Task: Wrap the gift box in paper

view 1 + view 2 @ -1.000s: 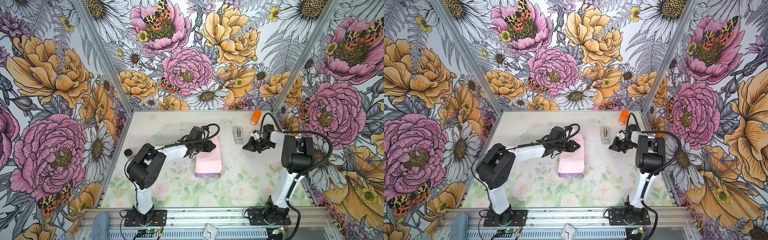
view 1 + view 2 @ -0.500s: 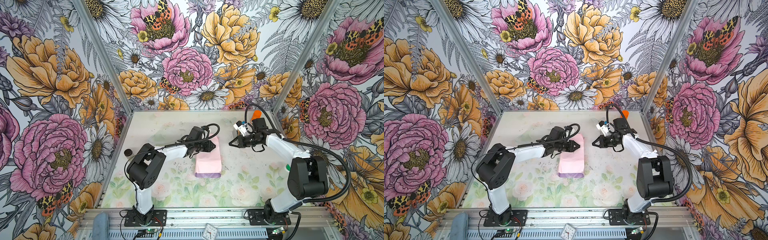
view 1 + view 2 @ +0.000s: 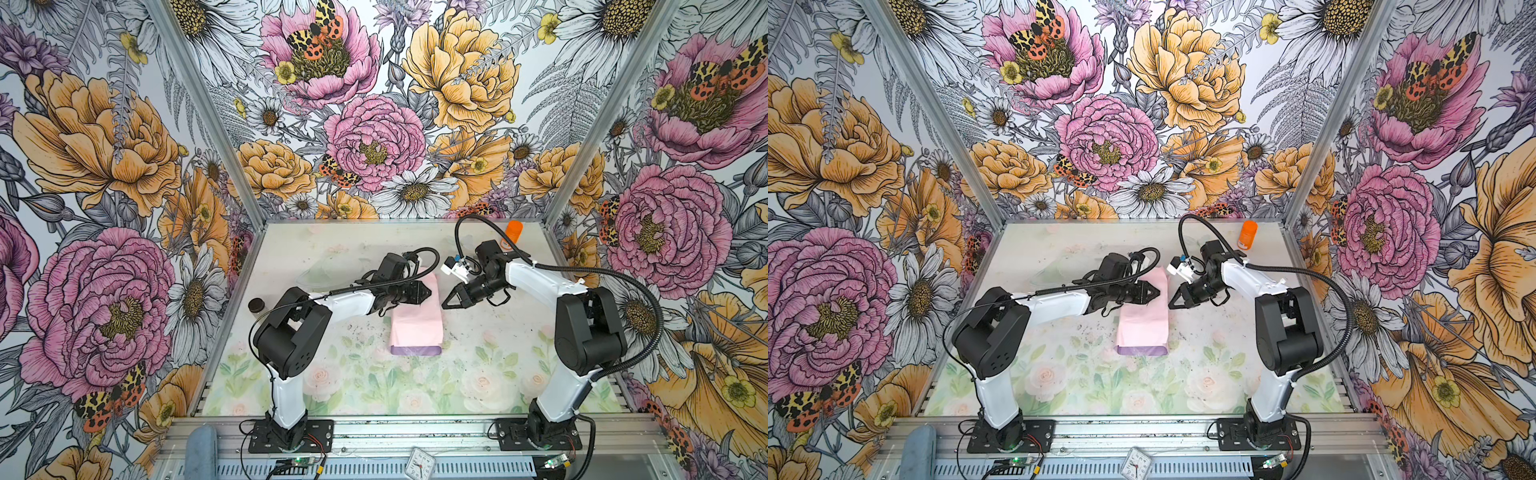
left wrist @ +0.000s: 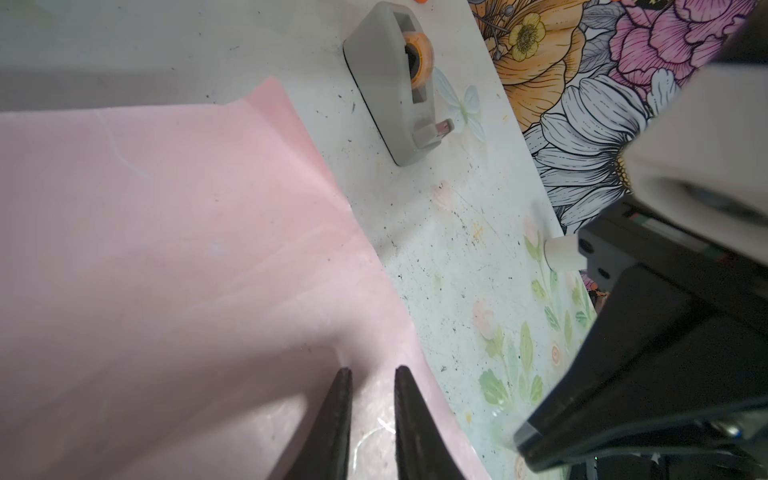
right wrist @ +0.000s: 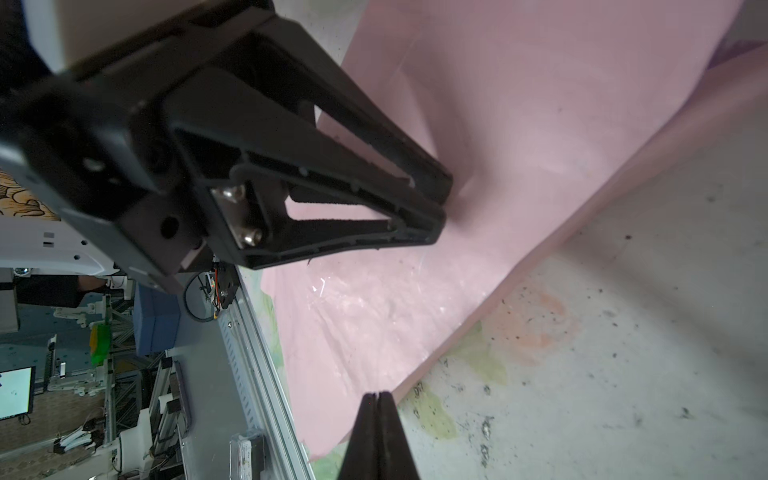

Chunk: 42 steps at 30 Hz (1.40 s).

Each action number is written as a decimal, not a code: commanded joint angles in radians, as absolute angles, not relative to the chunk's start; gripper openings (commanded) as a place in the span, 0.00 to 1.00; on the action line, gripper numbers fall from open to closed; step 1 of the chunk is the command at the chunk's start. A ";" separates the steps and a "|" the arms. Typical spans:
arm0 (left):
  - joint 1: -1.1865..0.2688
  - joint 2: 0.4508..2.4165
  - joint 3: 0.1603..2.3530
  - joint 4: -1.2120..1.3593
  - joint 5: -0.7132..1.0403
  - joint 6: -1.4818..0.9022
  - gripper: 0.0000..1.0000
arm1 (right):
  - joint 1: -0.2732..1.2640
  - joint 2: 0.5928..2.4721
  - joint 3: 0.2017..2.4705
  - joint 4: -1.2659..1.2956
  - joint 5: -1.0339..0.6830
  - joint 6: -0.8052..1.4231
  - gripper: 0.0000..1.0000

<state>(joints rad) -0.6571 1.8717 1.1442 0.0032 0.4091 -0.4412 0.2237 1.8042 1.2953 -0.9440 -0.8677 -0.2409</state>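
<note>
The paper lies folded into a long packet in mid-table, pale pink face up, with a lilac strip along its near end. The gift box is hidden under it. My left gripper rests its tips on the packet's far part. Its jaws stand slightly open with only paper beneath them. My right gripper hovers just off the packet's right edge, pointing at the left gripper. It is shut, and nothing shows between its fingers.
A grey tape dispenser sits on the table right of the paper, hidden behind the right arm in both top views. An orange bottle stands at the back right. A small black disc lies by the left wall.
The right arm has swung from the right side, past the tape dispenser, in to the paper's right edge. The left gripper and paper have stayed put.
</note>
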 commanded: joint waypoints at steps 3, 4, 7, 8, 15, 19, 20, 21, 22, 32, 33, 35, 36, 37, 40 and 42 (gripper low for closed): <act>-0.663 1.869 1.108 -0.136 0.385 -0.423 0.22 | 0.238 1.868 1.374 -1.053 -0.864 -0.330 0.00; -0.663 1.869 1.108 -0.137 0.386 -0.423 0.22 | 0.239 1.878 1.381 -1.065 -0.866 -0.340 0.00; -0.663 1.871 1.109 -0.137 0.386 -0.422 0.22 | 0.247 1.906 1.409 -1.107 -0.861 -0.372 0.00; -0.663 1.871 1.111 -0.137 0.386 -0.423 0.22 | 0.249 1.917 1.418 -1.121 -0.859 -0.383 0.00; -0.662 1.875 1.115 -0.140 0.387 -0.420 0.22 | 0.253 1.978 1.487 -1.198 -0.839 -0.429 0.00; -0.662 1.880 1.118 -0.140 0.389 -0.421 0.22 | 0.252 2.007 1.522 -1.229 -0.823 -0.437 0.00; -0.663 1.881 1.118 -0.140 0.389 -0.421 0.22 | 0.253 2.012 1.530 -1.236 -0.820 -0.440 0.00; -0.663 1.881 1.118 -0.140 0.388 -0.420 0.22 | 0.253 2.019 1.539 -1.242 -0.817 -0.442 0.00; -0.663 1.880 1.117 -0.140 0.389 -0.420 0.22 | 0.253 2.025 1.545 -1.246 -0.817 -0.446 0.00; -0.663 1.880 1.117 -0.140 0.387 -0.419 0.22 | 0.255 2.067 1.588 -1.275 -0.816 -0.460 0.00; -0.663 1.880 1.116 -0.140 0.385 -0.417 0.22 | 0.257 2.070 1.590 -1.276 -0.817 -0.461 0.00; -0.663 1.881 1.116 -0.140 0.386 -0.418 0.22 | 0.257 2.074 1.594 -1.276 -0.815 -0.461 0.00; -0.663 1.879 1.115 -0.140 0.385 -0.417 0.22 | 0.258 2.078 1.595 -1.276 -0.815 -0.461 0.00; -0.663 1.879 1.116 -0.141 0.385 -0.417 0.22 | 0.257 2.080 1.598 -1.276 -0.816 -0.461 0.00; -0.663 1.879 1.115 -0.141 0.386 -0.417 0.22 | 0.258 2.090 1.606 -1.280 -0.816 -0.461 0.00; -0.662 1.879 1.116 -0.140 0.385 -0.417 0.22 | 0.257 2.098 1.611 -1.282 -0.815 -0.461 0.00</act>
<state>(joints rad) -0.6571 1.8648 1.1442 -0.0174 0.4091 -0.4374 0.2504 2.0769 1.5776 -1.2751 -0.8154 -0.4397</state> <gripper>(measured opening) 0.218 0.042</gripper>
